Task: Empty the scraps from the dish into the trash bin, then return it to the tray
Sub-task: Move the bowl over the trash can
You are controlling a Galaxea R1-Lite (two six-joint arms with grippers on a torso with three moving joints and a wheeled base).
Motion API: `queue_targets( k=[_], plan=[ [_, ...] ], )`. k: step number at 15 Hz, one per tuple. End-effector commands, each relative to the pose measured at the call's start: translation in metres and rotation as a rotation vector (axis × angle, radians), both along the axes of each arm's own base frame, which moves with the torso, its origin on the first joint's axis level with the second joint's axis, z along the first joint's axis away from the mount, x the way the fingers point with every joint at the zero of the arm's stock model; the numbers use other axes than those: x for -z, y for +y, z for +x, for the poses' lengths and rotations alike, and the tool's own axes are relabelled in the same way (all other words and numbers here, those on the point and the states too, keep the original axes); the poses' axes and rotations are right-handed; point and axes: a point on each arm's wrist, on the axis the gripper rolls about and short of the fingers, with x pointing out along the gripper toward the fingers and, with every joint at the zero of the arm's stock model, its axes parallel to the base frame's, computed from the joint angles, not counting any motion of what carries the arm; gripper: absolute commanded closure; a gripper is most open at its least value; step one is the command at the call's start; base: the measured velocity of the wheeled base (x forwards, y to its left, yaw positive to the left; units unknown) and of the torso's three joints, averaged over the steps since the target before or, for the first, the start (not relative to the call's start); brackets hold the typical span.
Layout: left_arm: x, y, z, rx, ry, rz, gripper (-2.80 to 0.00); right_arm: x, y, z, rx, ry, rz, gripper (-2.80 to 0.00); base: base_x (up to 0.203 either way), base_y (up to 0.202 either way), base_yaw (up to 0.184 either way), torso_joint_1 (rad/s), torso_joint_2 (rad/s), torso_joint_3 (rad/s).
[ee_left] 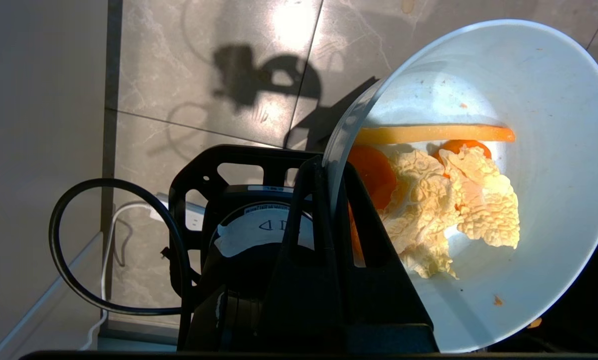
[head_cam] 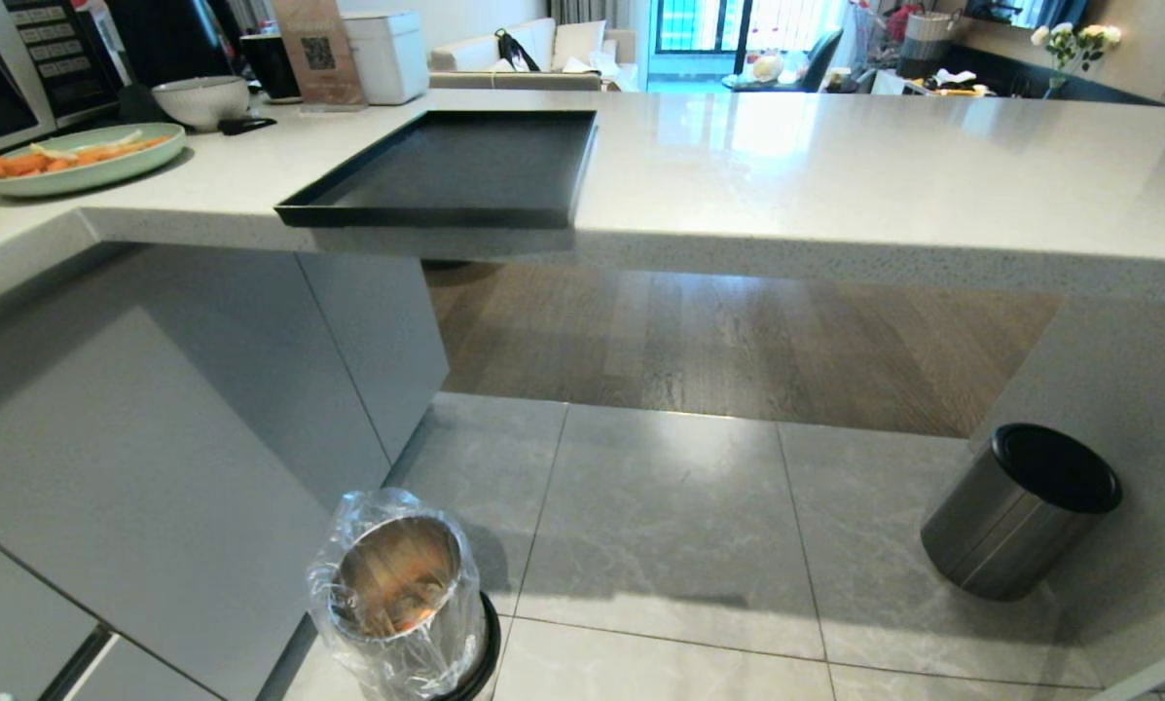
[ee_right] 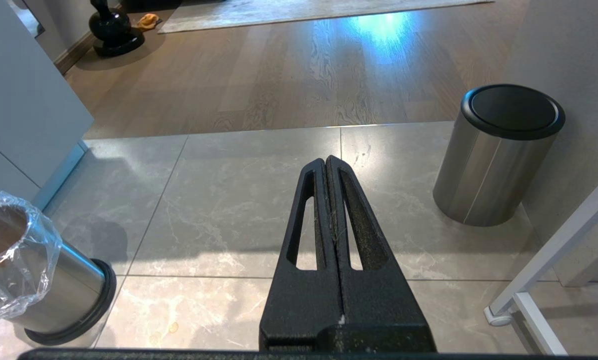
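The left tool (ee_left: 328,172) is clenched on the tilted dish's (ee_left: 543,165) rim, scraps (ee_left: 448,200) inside, over floor tiles, probably just beside the bin (head_cam: 399,594), which no view shows beneath it.

light: bright daylight from far windows
glare: sheen on countertop (head_cam: 835,166)
shadows: hard gripper shadow on floor tiles (ee_left: 259,75)
focus: sharp, edges bowed

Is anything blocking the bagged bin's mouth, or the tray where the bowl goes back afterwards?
Nothing visible. The trash bin stands open-topped on the floor, its bag folded over the rim. The tray lies bare at the counter edge. The left tool grips the dish.
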Motion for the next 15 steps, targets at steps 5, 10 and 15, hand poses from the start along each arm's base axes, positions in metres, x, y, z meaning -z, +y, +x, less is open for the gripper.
queue_targets(
  k=[5, 10, 15],
  plan=[
    [0.0002, 0.0, -0.0002, -0.001, 0.004, 0.001, 0.0, 0.0, 0.0, 0.0, 0.0, -0.001, 0.0, 0.0, 0.0, -0.001, 0.013, 0.0, 0.0, 0.0],
    [0.0001, 0.0, -0.0002, 0.001, 0.004, 0.001, 0.0, 0.0, 0.0, 0.0, 0.0, -0.001, 0.0, 0.0, 0.0, -0.008, 0.158, 0.003, 0.0, 0.001],
    [-0.0002, 0.0, 0.0001, -0.001, 0.001, 0.001, 0.0, 0.0, 0.0, 0.0, 0.0, -0.001, 0.0, 0.0, -0.003, -0.004, 0.115, 0.001, 0.0, 0.001]
  ],
)
